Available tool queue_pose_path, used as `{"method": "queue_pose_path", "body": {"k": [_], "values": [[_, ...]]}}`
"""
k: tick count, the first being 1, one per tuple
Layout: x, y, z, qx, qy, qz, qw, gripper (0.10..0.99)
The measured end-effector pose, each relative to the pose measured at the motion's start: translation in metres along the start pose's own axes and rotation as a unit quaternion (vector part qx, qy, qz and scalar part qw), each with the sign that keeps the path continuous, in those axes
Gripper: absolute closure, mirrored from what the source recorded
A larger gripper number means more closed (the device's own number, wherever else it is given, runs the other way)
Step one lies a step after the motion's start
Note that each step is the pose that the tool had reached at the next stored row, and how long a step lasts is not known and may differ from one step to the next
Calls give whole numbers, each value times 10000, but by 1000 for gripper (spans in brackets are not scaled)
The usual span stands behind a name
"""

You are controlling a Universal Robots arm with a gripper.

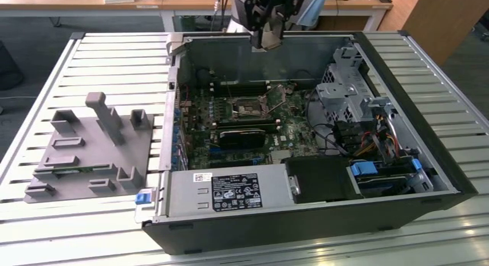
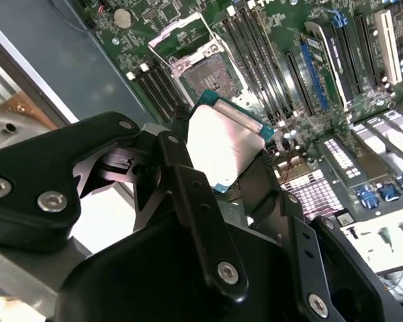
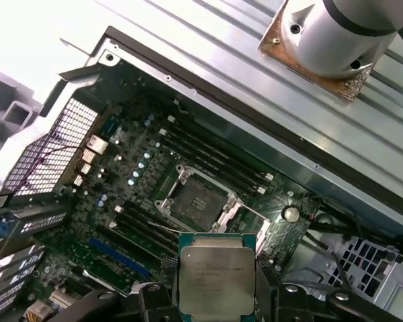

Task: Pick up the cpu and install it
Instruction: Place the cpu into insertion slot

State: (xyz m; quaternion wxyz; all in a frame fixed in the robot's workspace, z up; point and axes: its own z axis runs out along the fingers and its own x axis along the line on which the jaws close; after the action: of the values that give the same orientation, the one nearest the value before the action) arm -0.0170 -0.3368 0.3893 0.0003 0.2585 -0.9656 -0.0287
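The cpu (image 3: 216,278) is a small square chip with a silvery metal top and a green edge. It sits between the black fingers (image 2: 183,176) of my gripper (image 1: 268,42), which is shut on its sides. The cpu (image 2: 223,142) hangs above the green motherboard (image 1: 229,146) inside the open computer case (image 1: 321,220). In the exterior view the gripper is high over the case's far wall. The square metal-framed socket (image 3: 195,203) lies open on the board below the chip, its frame lifted and its lever (image 2: 211,30) swung aside. The socket (image 1: 251,110) is well below the gripper.
A grey tray (image 1: 84,157) with upright fixtures lies on the slatted table (image 1: 114,54) at the exterior view's left. Inside the case are a power supply (image 1: 229,191), a metal drive cage (image 1: 344,88), coloured cables (image 1: 374,141) and dark memory slots (image 3: 215,157) beside the socket.
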Motion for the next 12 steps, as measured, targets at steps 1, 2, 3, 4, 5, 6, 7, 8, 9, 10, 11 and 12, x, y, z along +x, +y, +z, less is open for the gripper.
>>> {"method": "queue_pose_path", "body": {"k": [1,2,3,4,5,6,7,8,9,10,11,12], "values": [[0,0,0,-1,3,-54,10000,545],[0,0,0,-1,6,-108,9999,545],[0,0,0,-2,9,-166,9999,545],[0,0,0,-3,12,-225,9997,545],[0,0,0,-4,15,-280,9996,545],[0,0,0,-5,19,-335,9994,545],[0,0,0,-5,22,-388,9992,545],[0,0,0,-6,25,-441,9990,545],[0,0,0,-7,28,-495,9988,545],[0,0,0,-8,31,-548,9985,545],[0,0,0,-8,33,-600,9982,545],[0,0,0,-9,36,-652,9979,545]]}}
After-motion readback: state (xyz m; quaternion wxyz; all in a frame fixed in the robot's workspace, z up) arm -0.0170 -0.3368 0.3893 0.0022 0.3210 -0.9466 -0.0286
